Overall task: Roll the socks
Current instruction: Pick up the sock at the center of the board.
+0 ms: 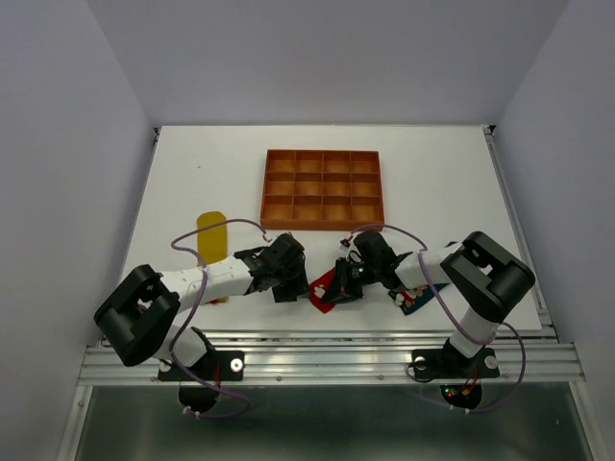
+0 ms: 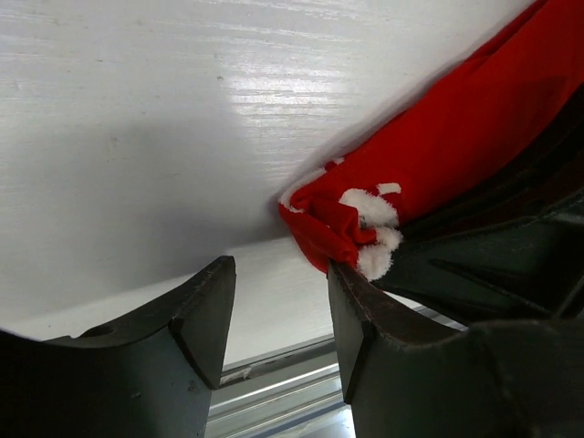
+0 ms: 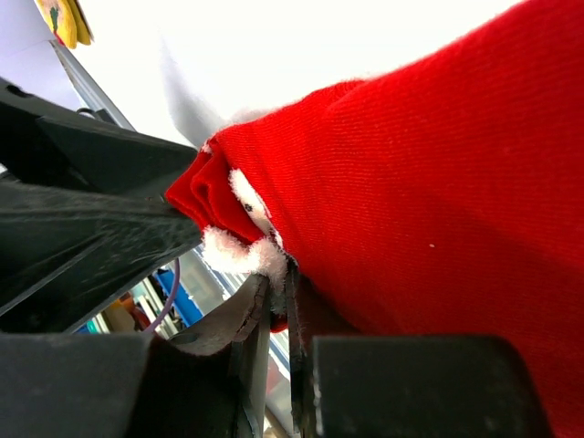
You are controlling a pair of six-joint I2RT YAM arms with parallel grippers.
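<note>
The red sock (image 1: 322, 289) lies near the table's front edge between my two grippers. My right gripper (image 1: 342, 285) is shut on its folded end, pinching the fabric by the white pattern (image 3: 278, 285); the sock (image 3: 420, 182) fills the right wrist view. My left gripper (image 1: 288, 279) is open, its jaws apart (image 2: 278, 297), with the sock's folded tip (image 2: 351, 224) touching its right finger. The yellow sock (image 1: 211, 236) lies flat at the left, also in the right wrist view (image 3: 59, 18). The teal sock (image 1: 415, 301) lies partly hidden under my right arm.
The orange-brown compartmented tray (image 1: 264, 187) stands at the middle back. The table's metal front rail (image 1: 327, 338) runs just below both grippers. My left gripper's finger (image 3: 91, 214) is close against the right gripper.
</note>
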